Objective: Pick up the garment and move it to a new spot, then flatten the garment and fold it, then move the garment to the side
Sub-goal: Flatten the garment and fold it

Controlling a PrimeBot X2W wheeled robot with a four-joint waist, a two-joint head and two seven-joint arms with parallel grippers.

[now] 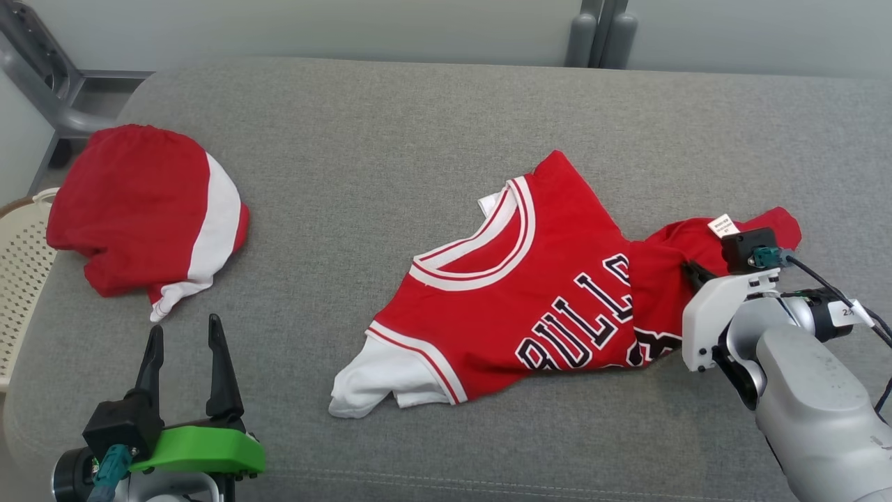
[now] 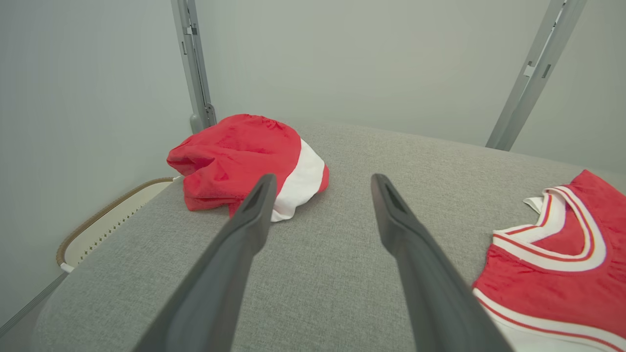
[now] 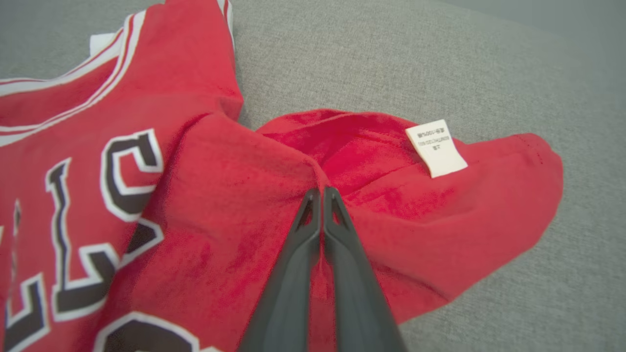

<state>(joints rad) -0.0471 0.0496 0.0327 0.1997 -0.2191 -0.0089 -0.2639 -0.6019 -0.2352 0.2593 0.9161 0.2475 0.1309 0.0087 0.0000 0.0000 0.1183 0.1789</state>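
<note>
The garment (image 1: 529,293) is a red jersey with white trim and black lettering, lying crumpled on the grey padded surface (image 1: 390,125). My right gripper (image 1: 693,272) is on its right part, near a white label (image 1: 723,225). In the right wrist view the gripper (image 3: 322,191) is shut, with a ridge of the garment's (image 3: 205,195) red cloth pinched between the fingers. My left gripper (image 1: 183,328) stands open at the lower left, over bare surface and well clear of the garment. In the left wrist view that gripper (image 2: 323,178) holds nothing, and the jersey's collar (image 2: 552,244) shows at the right.
A second red and white cloth bundle (image 1: 146,209) (image 2: 244,161) lies at the far left of the surface. Beside that edge stands a cream perforated basket (image 1: 21,279) (image 2: 112,215). Grey metal frame posts (image 1: 599,31) rise behind the surface.
</note>
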